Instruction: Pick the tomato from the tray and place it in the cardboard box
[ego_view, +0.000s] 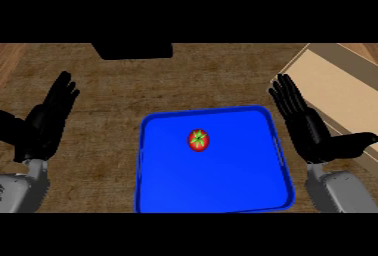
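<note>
Blue plastic is catching my eye first: in the head view the tray (214, 175) is sitting on the brown counter (184, 85) between the two arms, and the tomato (198, 140) is lying on its floor, a little above the middle, with its green stalk end facing up. Nothing is touching it. The right hand (306, 122) is standing just beside the tray's right rim, fingers straight and released, thumb pointing away toward the cardboard box (343, 85), which is lying at the right edge and is only partly showing. The left hand (44, 120) is resting near the left edge, fingers up and relaxed, grasping nothing. A dark object (133, 50) is sitting at the far edge of the counter; I cannot tell what it is.

The pick is not yet begun, I judge. A round tomato may be rolling off across the smooth tray if fingers nudge it, and the raised rim could be catching a hand coming in low.
</note>
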